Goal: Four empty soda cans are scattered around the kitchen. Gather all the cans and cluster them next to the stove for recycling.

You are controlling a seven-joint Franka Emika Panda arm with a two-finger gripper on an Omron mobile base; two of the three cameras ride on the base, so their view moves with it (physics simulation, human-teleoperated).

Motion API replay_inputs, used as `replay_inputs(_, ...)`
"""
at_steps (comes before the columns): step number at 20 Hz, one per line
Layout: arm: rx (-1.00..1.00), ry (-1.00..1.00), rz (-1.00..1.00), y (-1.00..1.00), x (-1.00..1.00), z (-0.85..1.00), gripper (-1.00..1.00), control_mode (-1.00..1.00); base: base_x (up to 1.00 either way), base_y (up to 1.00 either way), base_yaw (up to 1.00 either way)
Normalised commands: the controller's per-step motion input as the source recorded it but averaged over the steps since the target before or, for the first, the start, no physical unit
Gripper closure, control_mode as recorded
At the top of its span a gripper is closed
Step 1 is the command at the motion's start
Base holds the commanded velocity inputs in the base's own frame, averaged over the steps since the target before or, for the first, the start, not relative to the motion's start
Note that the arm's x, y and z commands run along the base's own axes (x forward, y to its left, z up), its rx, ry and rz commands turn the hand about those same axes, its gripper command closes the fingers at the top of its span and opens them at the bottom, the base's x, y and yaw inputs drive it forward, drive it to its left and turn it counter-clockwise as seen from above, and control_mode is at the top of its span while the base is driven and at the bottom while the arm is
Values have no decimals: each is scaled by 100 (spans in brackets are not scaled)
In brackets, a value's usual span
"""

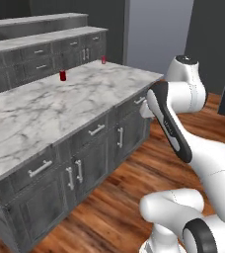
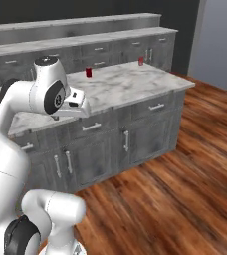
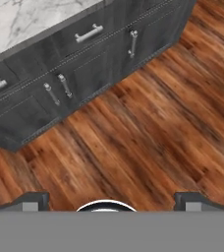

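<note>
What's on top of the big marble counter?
Two red soda cans stand upright on the marble counter, far apart. What the closed cabinets below hold is hidden.

Two small red soda cans stand well apart on the grey marble island counter (image 1: 60,106): one can (image 1: 62,75) near its far edge, the other can (image 1: 103,60) at its far corner.

Glossy white rounded arm (image 1: 210,163), dark joint bands, dark finger tips (image 3: 33,201)
</note>
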Motion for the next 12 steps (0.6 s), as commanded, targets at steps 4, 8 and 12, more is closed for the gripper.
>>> replay_inputs(4, 0, 0, 0, 0, 0, 0, -100, 100, 66, -24, 10)
replay_inputs(8, 0, 0, 0, 0, 0, 0, -100, 100, 65, -24, 10)
replay_inputs(12, 0, 0, 0, 0, 0, 0, -100, 100, 65, -24, 11)
